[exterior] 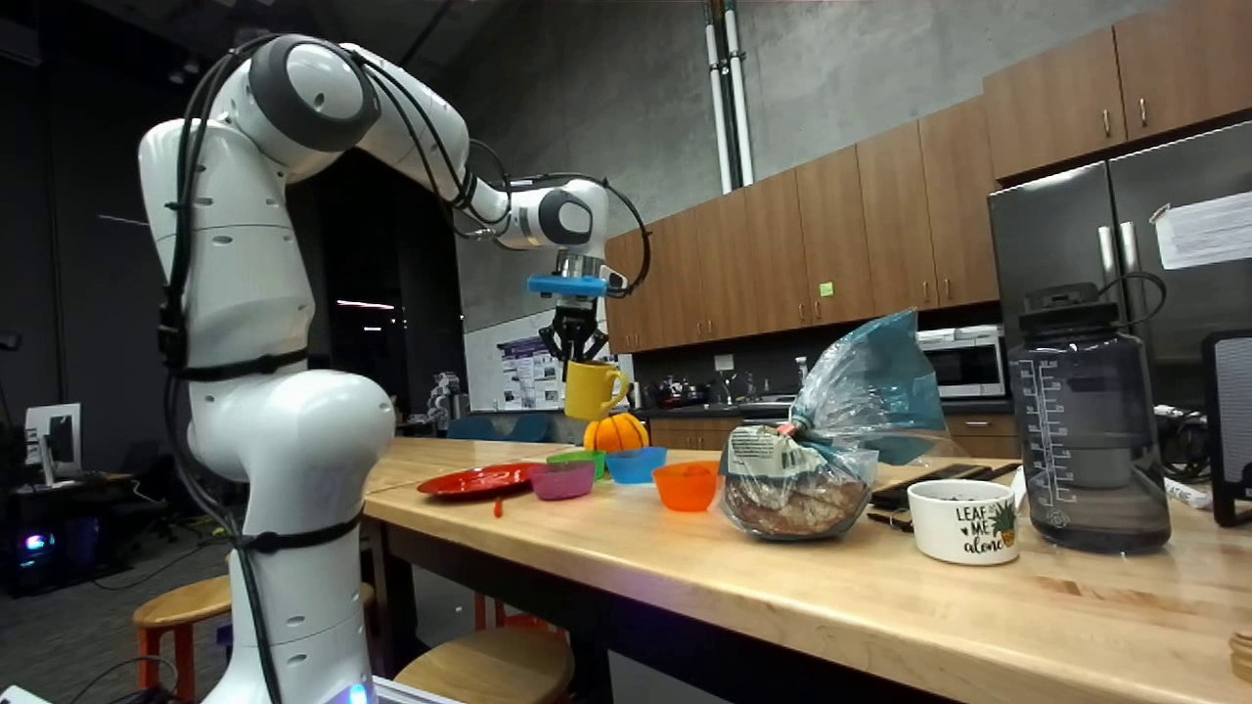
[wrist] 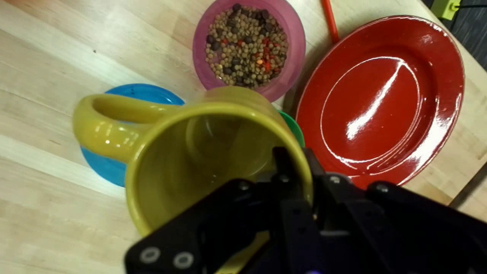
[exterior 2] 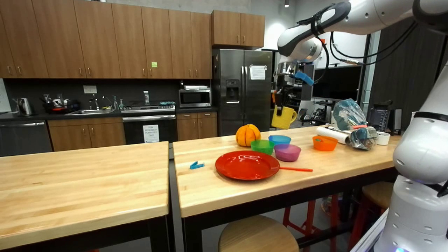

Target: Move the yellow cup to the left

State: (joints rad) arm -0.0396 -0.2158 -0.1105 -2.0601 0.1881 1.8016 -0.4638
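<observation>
The yellow cup (wrist: 224, 152) is a plain yellow mug with a handle. My gripper (wrist: 296, 154) is shut on its rim, with one finger inside the wall and one outside. In the wrist view the cup's inside looks empty where it shows; the fingers hide part of the rim. In both exterior views the cup (exterior: 589, 391) (exterior 2: 284, 118) hangs in the air below the gripper (exterior: 575, 354) (exterior 2: 280, 106), above the table. It is roughly upright, slightly tilted, with its handle out to the side.
Below are a purple bowl (wrist: 247, 45) of lentils, a blue bowl (exterior 2: 280, 139), a green bowl (exterior 2: 262, 147) and a red plate (exterior 2: 247, 165). An orange pumpkin (exterior 2: 247, 135), an orange bowl (exterior: 686, 486), bagged bread (exterior: 797, 489), a white mug (exterior: 963, 521) and a bottle (exterior: 1091, 440) also stand there.
</observation>
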